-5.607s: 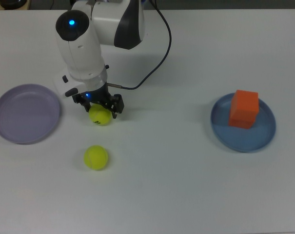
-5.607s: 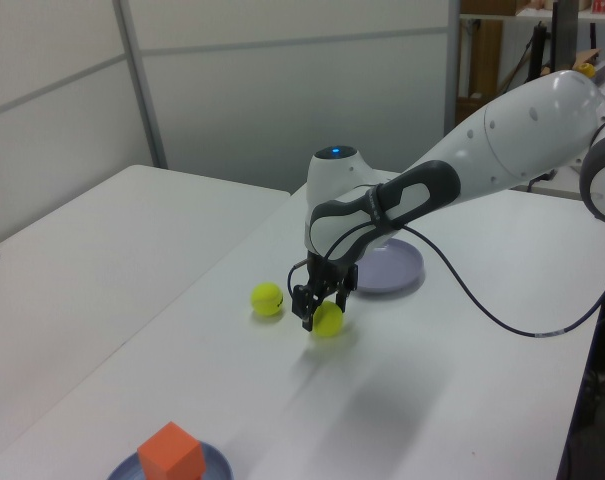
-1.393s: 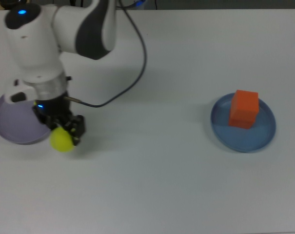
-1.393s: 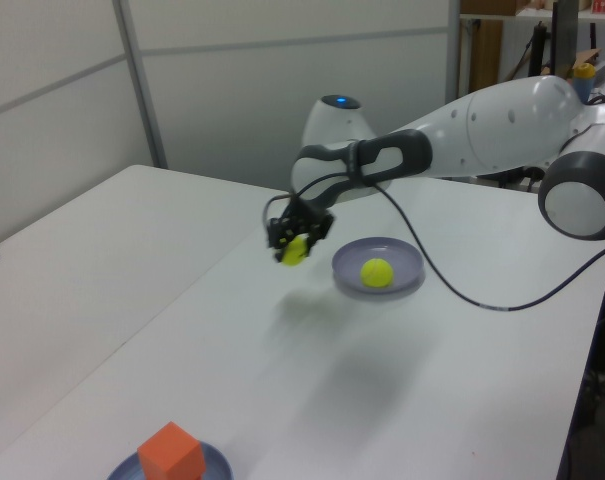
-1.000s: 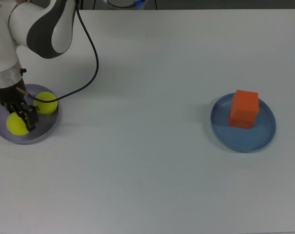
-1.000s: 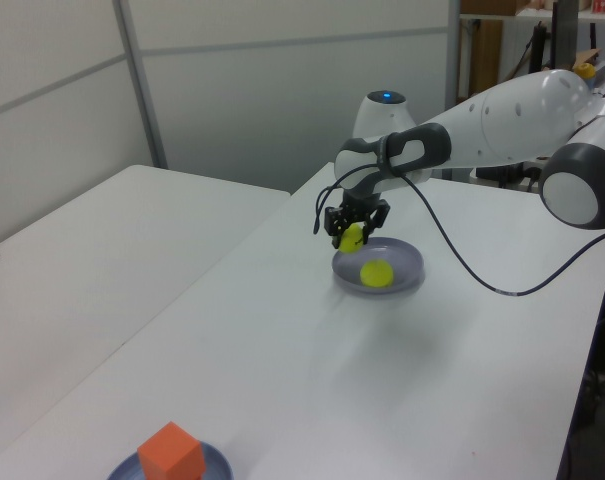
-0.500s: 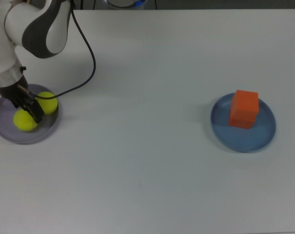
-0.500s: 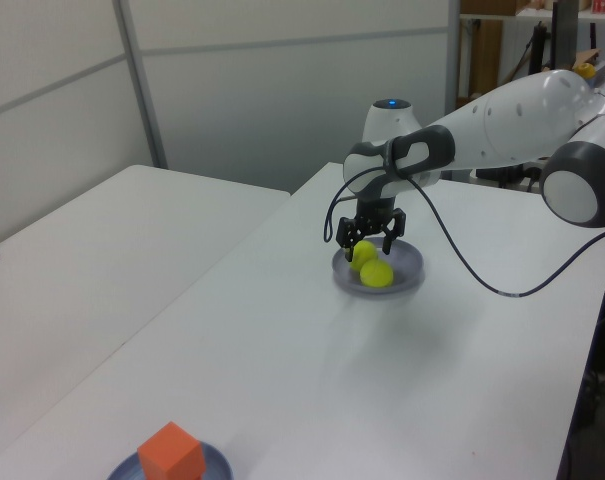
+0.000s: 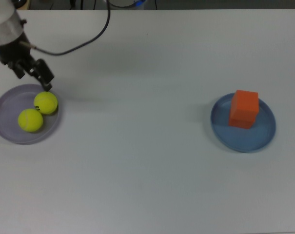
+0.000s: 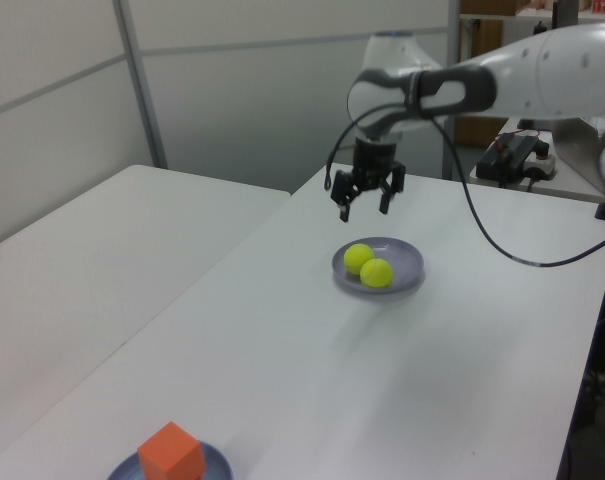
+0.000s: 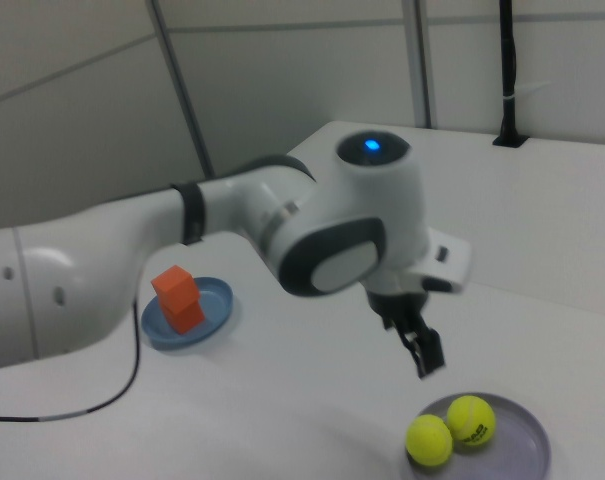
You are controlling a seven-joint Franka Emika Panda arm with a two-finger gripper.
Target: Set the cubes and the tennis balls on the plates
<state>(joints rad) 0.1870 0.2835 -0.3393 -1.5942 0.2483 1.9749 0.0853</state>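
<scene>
White worktop (image 9: 152, 165) spans the frame. Grey partition panels (image 10: 232, 80) behind. Dark device (image 10: 512, 152), possibly a power unit, upper right.

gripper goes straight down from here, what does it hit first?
Likely the purple plate, near its rim by the balls. The open gripper hangs above that edge; depth is unclear, so it could be bare table.

Lab: white worktables (image 10: 132, 260), partition wall panels (image 10: 282, 90), cabled equipment (image 10: 512, 155).
</scene>
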